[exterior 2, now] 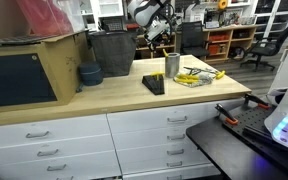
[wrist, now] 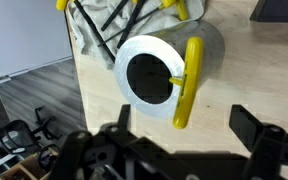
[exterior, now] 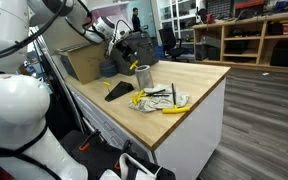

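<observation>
Directly above the steel cup (wrist: 149, 78) and the yellow tool (wrist: 189, 85) at its rim — claw (wrist: 181, 128) downward, jaws wide apart.

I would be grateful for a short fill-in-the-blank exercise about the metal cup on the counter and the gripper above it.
1. The gripper hangs over the metal cup with its jaws ____.
2. In the wrist view, the tool at the cup's rim is ____ in colour.
3. The cup stands on a ____ countertop.
Missing words: open; yellow; wooden.
</observation>
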Controlling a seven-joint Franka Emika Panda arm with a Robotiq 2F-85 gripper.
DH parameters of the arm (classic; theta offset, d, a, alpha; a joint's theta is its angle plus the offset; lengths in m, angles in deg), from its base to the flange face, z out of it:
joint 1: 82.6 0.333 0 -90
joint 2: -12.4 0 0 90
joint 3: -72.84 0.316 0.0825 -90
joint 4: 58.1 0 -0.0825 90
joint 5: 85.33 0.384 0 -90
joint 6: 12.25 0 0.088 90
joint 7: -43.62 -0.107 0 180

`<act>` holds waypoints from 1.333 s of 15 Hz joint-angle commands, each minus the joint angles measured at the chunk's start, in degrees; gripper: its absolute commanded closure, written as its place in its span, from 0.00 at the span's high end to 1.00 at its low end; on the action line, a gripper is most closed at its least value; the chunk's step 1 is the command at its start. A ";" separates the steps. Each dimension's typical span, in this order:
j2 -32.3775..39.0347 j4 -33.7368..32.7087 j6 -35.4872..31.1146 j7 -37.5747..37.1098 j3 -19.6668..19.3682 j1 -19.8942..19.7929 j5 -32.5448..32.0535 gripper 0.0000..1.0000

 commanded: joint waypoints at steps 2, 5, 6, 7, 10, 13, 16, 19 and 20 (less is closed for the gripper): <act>-0.57 1.78 -1.49 -3.04 -0.43 1.87 -3.27 1.00; -0.41 2.34 -1.28 -3.88 -0.14 2.15 -4.38 1.00; -0.34 2.52 -1.38 -4.11 -0.08 2.12 -4.47 1.00; -0.38 2.78 -1.44 -4.52 -0.05 2.11 -4.66 1.00; -0.46 3.31 -1.36 -4.83 0.13 1.92 -4.90 1.00; -0.60 3.87 -1.32 -4.84 0.32 1.92 -4.67 1.00; -0.68 4.20 -1.25 -4.70 0.49 2.02 -4.66 1.00; -0.83 4.92 -1.41 -4.76 0.74 2.02 -4.59 1.00; -0.74 4.94 -1.37 -4.75 0.79 2.05 -4.61 1.00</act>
